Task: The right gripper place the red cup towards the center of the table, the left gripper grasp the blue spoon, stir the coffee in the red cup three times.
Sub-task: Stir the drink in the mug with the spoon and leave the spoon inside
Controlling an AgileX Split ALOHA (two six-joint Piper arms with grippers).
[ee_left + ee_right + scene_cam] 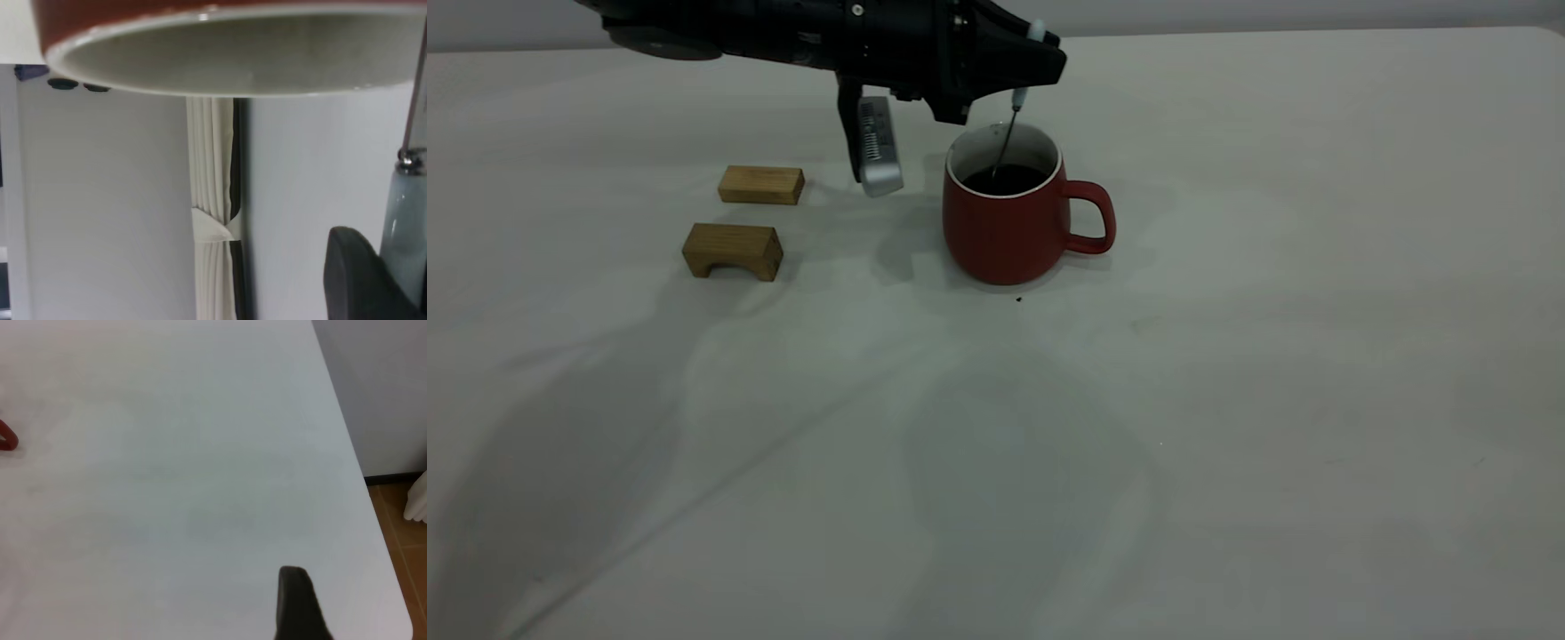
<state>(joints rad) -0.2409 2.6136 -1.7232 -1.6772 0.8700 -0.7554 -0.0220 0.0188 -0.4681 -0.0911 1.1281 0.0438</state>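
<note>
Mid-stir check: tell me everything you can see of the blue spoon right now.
The blue spoon is slim, with a pale blue handle and a thin grey metal neck; a small metal collar joins the two. It hangs nearly upright, slightly tilted, its handle held at the top by the left gripper above the red cup. The neck runs down past the white rim into the dark coffee. The bowl is under the liquid and cannot be seen.

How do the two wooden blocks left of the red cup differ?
The far block is a plain flat slab, paler in tone; the near block is taller, darker, and has an arched cutout along its underside. Both are wood, lie apart on the table, and neither touches the red cup.
</note>
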